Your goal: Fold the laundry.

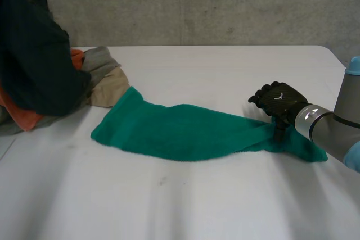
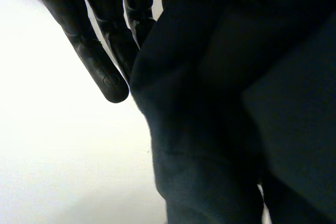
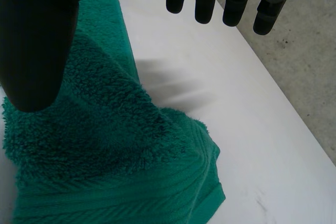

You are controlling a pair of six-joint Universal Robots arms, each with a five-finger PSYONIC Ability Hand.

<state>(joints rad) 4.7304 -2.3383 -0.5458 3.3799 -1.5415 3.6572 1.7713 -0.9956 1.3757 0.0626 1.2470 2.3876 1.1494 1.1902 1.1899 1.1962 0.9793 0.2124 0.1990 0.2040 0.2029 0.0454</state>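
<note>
one right hand (image 1: 279, 100), fingers (image 3: 206, 3) apart, is over the green towel (image 1: 180, 133) at its end (bare table (image 1: 225, 71) beyond).

Right hand (image 3: 37, 35) spread above bunched green towel (image 3: 105, 171); fingers straight over white table (image 3: 236, 129).

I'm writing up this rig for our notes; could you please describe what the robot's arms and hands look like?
Both hands are matte black: the right hand has segmented fingers with blunt rounded tips and a thick thumb; the left hand looks alike. The right arm is grey, with a silvery wrist cuff and light-blue caps.
</note>
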